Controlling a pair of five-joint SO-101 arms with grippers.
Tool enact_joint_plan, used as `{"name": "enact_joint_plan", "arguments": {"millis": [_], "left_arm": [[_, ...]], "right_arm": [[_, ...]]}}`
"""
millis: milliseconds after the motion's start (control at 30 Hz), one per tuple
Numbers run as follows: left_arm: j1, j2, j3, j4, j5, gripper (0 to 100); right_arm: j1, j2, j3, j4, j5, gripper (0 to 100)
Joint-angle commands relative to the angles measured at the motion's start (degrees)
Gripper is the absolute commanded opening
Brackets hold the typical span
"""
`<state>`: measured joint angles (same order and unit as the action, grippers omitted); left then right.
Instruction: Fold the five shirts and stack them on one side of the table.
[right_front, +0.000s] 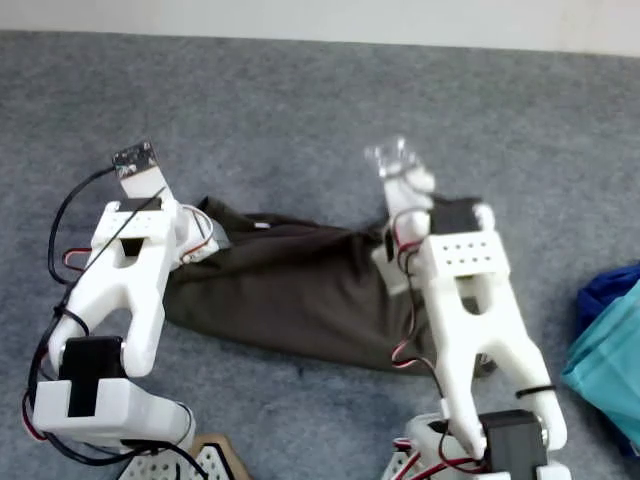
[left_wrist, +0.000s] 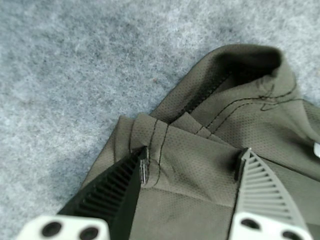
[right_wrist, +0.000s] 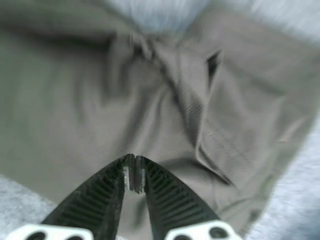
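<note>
The olive shirt (right_front: 290, 290), limp and light, lies at frame centre on the bench (right_front: 300, 100); pinch it at seamed corners, left pincer (left_wrist: 193, 164) open over one, right pincer (right_wrist: 134, 175) closed above the cloth.

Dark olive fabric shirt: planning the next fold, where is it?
The dark olive fabric shirt lies at mid-table in the high view, its ends under the left gripper and right gripper, apart from the blue and teal cloths at the right edge.
</note>
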<state>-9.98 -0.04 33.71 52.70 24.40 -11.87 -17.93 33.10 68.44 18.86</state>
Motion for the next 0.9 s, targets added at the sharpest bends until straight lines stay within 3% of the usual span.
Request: {"name": "enact_joint_plan", "arguments": {"millis": [0,200,433,600,867], "left_arm": [[0.84,-0.22,-2.15,0.00,0.26,29],[0.84,-0.22,-2.24,0.00,0.26,29],[0.84,-0.22,-2.24,0.00,0.26,29],[0.84,-0.22,-2.24,0.00,0.26,29],[0.92,-0.13,-2.24,0.00,0.26,29]], "right_arm": [[0.13,1.71,1.98,-5.49,-0.70,0.9],[0.92,9.27,1.89,-11.12,-2.73,0.9],[8.04,14.46,-0.75,-17.01,-2.73,0.9],[12.18,18.77,-5.23,-19.65,-2.64,0.9],[12.97,23.69,-16.92,-20.62,-2.64,0.9]]}}
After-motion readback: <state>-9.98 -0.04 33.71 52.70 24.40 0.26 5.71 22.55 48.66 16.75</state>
